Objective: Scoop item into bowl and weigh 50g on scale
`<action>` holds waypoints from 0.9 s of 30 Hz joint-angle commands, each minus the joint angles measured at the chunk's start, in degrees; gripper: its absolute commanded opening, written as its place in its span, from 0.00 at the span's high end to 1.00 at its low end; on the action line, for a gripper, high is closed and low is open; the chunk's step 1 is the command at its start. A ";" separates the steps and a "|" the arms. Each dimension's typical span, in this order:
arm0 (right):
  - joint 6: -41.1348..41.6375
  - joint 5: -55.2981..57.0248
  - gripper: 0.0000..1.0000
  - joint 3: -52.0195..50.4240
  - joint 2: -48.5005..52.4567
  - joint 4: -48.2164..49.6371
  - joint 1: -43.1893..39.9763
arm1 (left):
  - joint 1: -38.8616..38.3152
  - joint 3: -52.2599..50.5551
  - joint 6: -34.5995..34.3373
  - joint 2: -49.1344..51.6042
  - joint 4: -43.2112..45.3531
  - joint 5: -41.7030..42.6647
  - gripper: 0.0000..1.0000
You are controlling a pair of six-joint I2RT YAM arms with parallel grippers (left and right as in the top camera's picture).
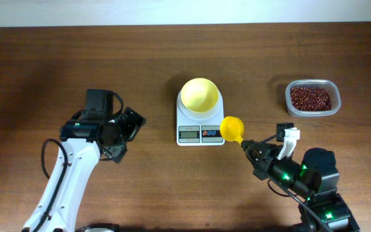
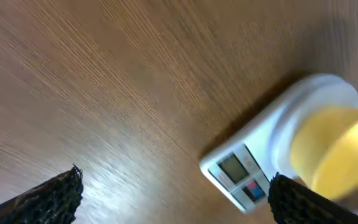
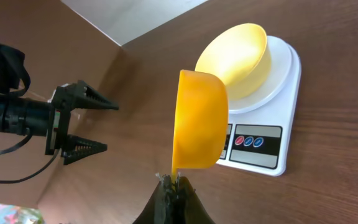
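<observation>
The pale-yellow bowl [image 1: 199,96] sits on the white scale [image 1: 200,133] at the table's middle; it looks empty. Both also show in the right wrist view, the bowl [image 3: 238,55] on the scale [image 3: 272,106], and in the left wrist view, the bowl [image 2: 340,152] on the scale [image 2: 247,174]. The red-brown beans [image 1: 310,98] lie in a clear tub [image 1: 312,113] at the right. My right gripper [image 1: 248,147] is shut on the handle of a yellow scoop [image 1: 232,128], held beside the scale's front right corner; the scoop [image 3: 199,121] is upright. My left gripper [image 1: 129,129] is open and empty, left of the scale.
The left gripper's open black fingers [image 3: 82,121] show across the table in the right wrist view. The table's far edge meets a pale wall [image 1: 185,13].
</observation>
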 commanded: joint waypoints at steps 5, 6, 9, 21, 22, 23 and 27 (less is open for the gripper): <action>-0.76 0.85 0.96 0.31 -0.39 1.88 -0.33 | 0.33 0.72 0.63 -0.76 0.74 -12.72 0.01; -0.76 0.15 0.96 0.31 -0.39 3.76 -0.33 | 0.33 0.72 0.63 -0.76 0.76 -12.74 0.01; -0.74 -0.42 0.96 0.31 -0.39 10.84 -0.33 | 0.33 0.72 0.61 -0.76 3.13 -13.40 0.01; 8.50 0.96 0.96 0.85 -0.33 16.65 -10.29 | 0.33 1.38 10.03 -1.18 7.32 -8.74 0.09; 8.52 0.35 0.96 0.85 -0.33 16.61 -11.67 | 0.33 2.36 14.36 -1.70 8.41 -5.97 0.23; 8.52 0.39 0.96 0.85 -0.33 16.59 -13.31 | 0.26 3.61 17.40 -2.38 9.14 -4.07 0.34; 10.25 -0.26 0.96 0.85 -0.33 15.63 -14.84 | 0.00 6.51 25.86 -5.11 9.20 0.09 0.55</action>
